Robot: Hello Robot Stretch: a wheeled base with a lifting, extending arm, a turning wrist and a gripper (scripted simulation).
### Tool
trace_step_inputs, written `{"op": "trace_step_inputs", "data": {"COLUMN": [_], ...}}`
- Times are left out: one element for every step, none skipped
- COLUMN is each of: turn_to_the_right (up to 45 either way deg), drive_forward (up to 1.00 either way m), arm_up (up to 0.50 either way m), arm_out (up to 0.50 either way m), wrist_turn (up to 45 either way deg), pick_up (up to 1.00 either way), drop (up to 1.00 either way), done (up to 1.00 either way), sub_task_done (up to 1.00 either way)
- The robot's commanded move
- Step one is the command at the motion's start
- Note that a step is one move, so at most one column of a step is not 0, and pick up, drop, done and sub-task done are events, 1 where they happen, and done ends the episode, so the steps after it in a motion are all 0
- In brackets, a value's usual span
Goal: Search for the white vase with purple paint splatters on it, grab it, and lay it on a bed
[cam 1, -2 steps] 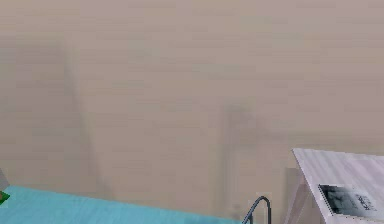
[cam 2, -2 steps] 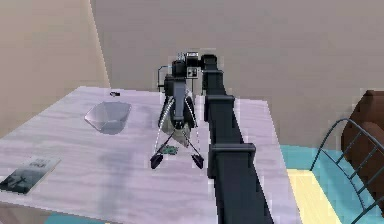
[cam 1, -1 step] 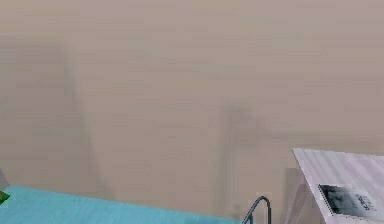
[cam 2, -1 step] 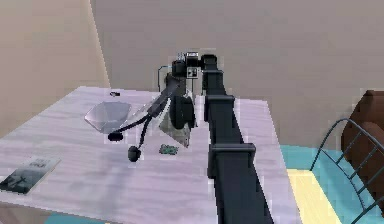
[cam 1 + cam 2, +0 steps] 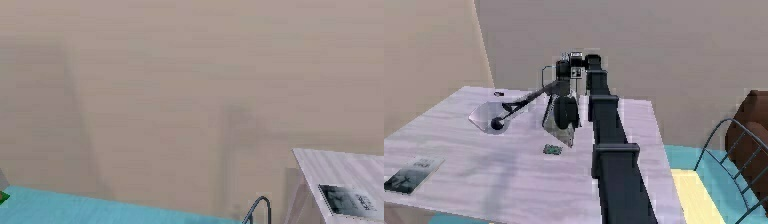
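Vase candidate point(image 5: 555, 109): pale mottled blob at the gripper point(image 5: 567, 124), frame centre, above the grey table point(image 5: 444, 140). Jaws' state and any hold cannot be told. Desk lamp point(image 5: 492, 115) stands just left.

I saw a pale wood-grain bench point(image 5: 464, 150) standing against a beige wall point(image 5: 424, 50). On it were a grey desk lamp point(image 5: 487, 114) with a thin dark arm, a small dark green object point(image 5: 552, 149) near the lamp, and a printed sheet point(image 5: 404, 180) by the arm side view's left edge. A brown chair point(image 5: 746, 135) with a curved metal frame stood at that view's right.
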Motion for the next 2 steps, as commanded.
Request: {"op": "trace_step_inputs", "data": {"turn_to_the_right": [0.0,0.0], "drive_forward": [0.00,0.00], "arm_up": [0.00,0.00], "arm_out": [0.00,0.00], "wrist_turn": [45.0,45.0], "pick_up": [0.00,0.00], "drop": [0.00,0.00], "done": [0.00,0.00], "sub_task_done": [0.00,0.00]}}
